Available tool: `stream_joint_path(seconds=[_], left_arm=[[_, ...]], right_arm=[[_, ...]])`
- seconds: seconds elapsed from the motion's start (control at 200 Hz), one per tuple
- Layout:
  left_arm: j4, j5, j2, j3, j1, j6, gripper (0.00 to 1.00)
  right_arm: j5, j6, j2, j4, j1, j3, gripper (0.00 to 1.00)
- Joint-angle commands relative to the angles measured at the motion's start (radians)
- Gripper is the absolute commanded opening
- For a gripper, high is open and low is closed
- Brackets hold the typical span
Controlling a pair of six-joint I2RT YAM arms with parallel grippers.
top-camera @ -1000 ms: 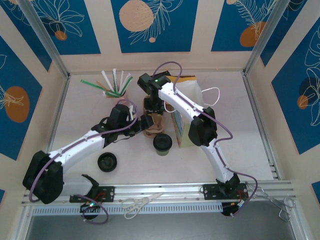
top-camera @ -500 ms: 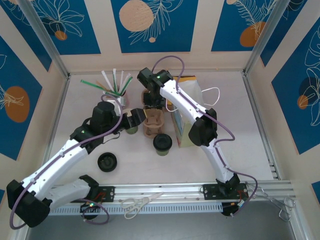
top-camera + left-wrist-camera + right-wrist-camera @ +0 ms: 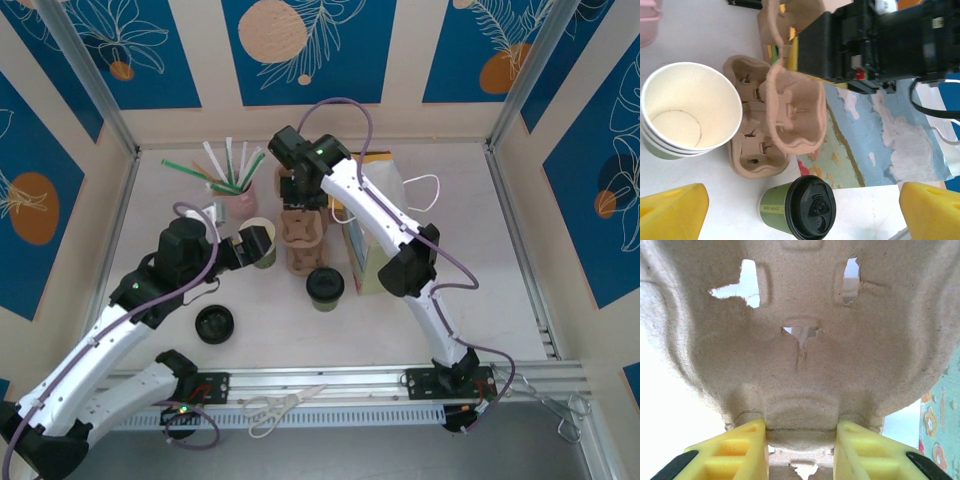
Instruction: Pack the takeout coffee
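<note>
— Across the white surface (image 3: 470, 300), from the patterned paper bag (image 3: 368, 250) down to the cup, what could go wrong?

— Largest first. The right pincer (image 3: 800, 432) is clamped on the middle of a pulp cup carrier (image 3: 796, 107), which hangs tilted over a second carrier (image 3: 752, 152) lying flat. So narrow a bite on a soft pulp bridge could tear or slip. The two carriers might also cling, so that the lower one is dragged along. The left pincer (image 3: 803, 189) stands wide apart, gripping nothing, left of the carriers and close to a stack of lidless cups (image 3: 690, 112). A careless reach could close on the wrong cup or knock the stack. An off-centre approach could tip the takeout coffee (image 3: 325, 288) or loosen its black lid (image 3: 810, 212).

— Where does the coffee stand?

— Upright on the surface with its lid on, just near of the carriers and just left of the bag's near corner.

— And the containers?

— Bag: contents cannot be told.
Carrier wells: empty.
Cup stack: top cup empty.
Pink cup (image 3: 240, 200), far left: holds straws (image 3: 225, 165).
A loose lid (image 3: 214, 323) lies alone, near-left.
</note>
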Motion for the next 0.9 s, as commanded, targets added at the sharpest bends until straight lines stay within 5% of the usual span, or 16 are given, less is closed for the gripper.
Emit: stream_joint_path(seconds=[0.0,0.325,0.895], left_arm=[[-0.046,-0.046,-0.027,0.023,0.001,0.017,0.98],[-0.081,-0.052,-0.055,0.036,0.002,0.035,0.98],[-0.077,-0.033,-0.043,0.063,0.001,0.057,0.98]], right_arm=[[0.043,-0.016,-0.075,-0.012,0.016,0.04,0.31],[0.045,-0.108,-0.182,0.091,0.04,0.069,0.3],[0.261,-0.307,-0.418,0.313,0.022,0.001,0.31]])
